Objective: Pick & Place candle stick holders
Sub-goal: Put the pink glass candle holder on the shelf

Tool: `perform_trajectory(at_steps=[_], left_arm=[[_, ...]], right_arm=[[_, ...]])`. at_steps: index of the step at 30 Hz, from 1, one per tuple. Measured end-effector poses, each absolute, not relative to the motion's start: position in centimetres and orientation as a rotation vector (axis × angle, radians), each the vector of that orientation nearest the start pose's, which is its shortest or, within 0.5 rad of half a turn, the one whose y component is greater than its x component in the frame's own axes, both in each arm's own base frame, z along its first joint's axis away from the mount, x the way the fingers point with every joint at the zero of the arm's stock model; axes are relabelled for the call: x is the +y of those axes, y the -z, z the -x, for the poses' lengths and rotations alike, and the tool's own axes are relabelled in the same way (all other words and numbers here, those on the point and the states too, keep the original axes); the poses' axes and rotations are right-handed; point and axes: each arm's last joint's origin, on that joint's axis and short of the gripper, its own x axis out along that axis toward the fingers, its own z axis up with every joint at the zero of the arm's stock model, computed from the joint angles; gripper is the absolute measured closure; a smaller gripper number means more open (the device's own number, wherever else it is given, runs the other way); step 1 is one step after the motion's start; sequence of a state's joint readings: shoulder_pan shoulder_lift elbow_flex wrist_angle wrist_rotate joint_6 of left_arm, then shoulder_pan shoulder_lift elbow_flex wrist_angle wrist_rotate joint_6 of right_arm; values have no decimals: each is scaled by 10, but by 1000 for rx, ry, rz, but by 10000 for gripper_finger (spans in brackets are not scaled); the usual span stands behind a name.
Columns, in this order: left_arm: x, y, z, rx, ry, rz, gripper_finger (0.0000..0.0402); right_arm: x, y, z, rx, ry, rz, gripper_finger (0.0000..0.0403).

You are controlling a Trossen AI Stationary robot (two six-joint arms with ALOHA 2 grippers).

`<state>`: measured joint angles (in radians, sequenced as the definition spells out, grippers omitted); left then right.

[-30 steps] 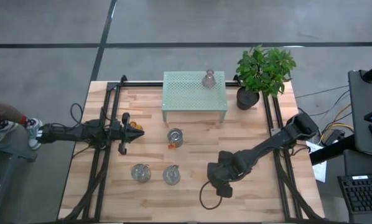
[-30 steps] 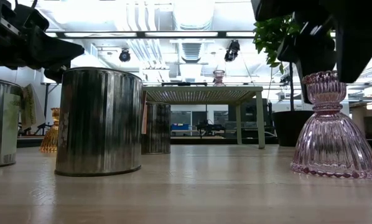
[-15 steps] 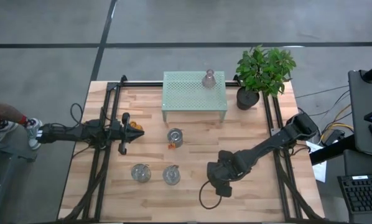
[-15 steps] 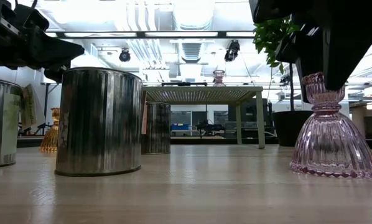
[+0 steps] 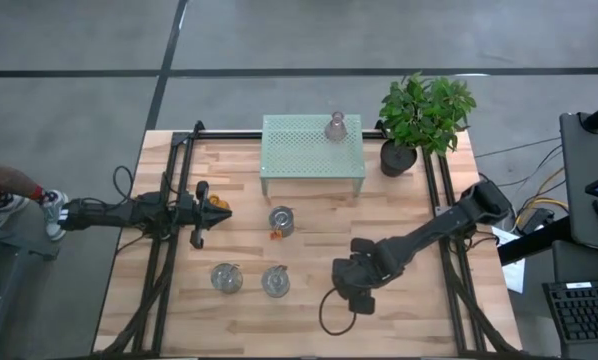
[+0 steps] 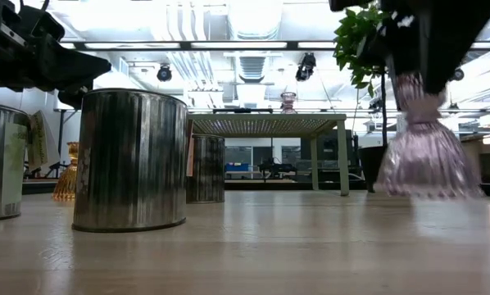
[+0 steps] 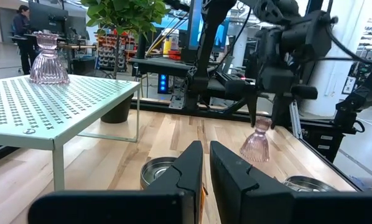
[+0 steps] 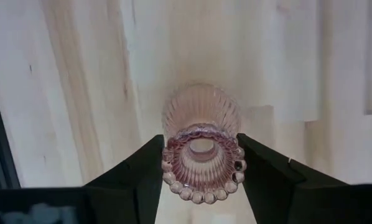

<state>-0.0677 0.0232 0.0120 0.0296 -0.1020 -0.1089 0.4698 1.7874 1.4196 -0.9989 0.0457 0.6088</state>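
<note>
My right gripper (image 5: 357, 284) is shut on a pale pink ribbed candle stick holder (image 6: 425, 156) at the table's near right; the holder also shows in the left wrist view (image 7: 256, 143). A second pink holder (image 5: 335, 127) stands on the pale green mesh shelf (image 5: 299, 150). Three silvery jars (image 5: 281, 220) (image 5: 226, 277) (image 5: 275, 281) stand on the table, the first with an orange tag. The amber holder (image 6: 65, 174) stands on the table at the left. My left gripper (image 7: 206, 168) is above it, shut and empty. My right gripper pinches the pink holder's beaded top rim (image 8: 168, 159) between its two fingers (image 8: 142, 171), one on each side. The fingers come from above, pointing down. The holder hangs upright below them, its flared base (image 6: 425, 176) lifted clear of the table.
A potted green plant (image 5: 424, 110) stands at the far right corner beside the shelf. Black rails (image 5: 159, 260) run along the table's left and right sides. Bare wood lies between the jars and my right gripper.
My right gripper has taken hold of the pink holder's top and gone up with it. The holder stood on the table a second ago and now hangs clear of it, a little toward the table's left.
</note>
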Motion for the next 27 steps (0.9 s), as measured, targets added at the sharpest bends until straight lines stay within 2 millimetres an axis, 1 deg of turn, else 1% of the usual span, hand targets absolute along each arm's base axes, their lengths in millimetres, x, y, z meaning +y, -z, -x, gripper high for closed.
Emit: perform_trajectory(at_steps=[3, 6, 10, 13, 17, 21, 24, 27], left_arm=[[-4, -169, -98, -20, -33, 110, 367], [-4, -169, -98, -20, -33, 110, 367], [-4, -169, -98, -20, -33, 111, 367], [-4, -169, -98, -20, -33, 110, 367], [-4, -169, -98, -20, -33, 110, 367], [-4, -169, -98, -20, -34, 110, 367], [-4, -169, -98, -20, -34, 111, 367], [-4, -169, -98, -20, -33, 111, 367]], right_arm=[[149, -254, -315, 1369, 49, -135, 222], [137, -276, -319, 1372, 45, -114, 227], [115, -308, -326, 1349, 44, -90, 224], [95, -333, -330, 1318, 56, -69, 220], [59, -366, -333, 1251, 96, -51, 224], [17, -395, -334, 1159, 144, -56, 225], [-15, -409, -331, 1112, 202, -75, 222], [-46, -414, -326, 1104, 266, -96, 222]])
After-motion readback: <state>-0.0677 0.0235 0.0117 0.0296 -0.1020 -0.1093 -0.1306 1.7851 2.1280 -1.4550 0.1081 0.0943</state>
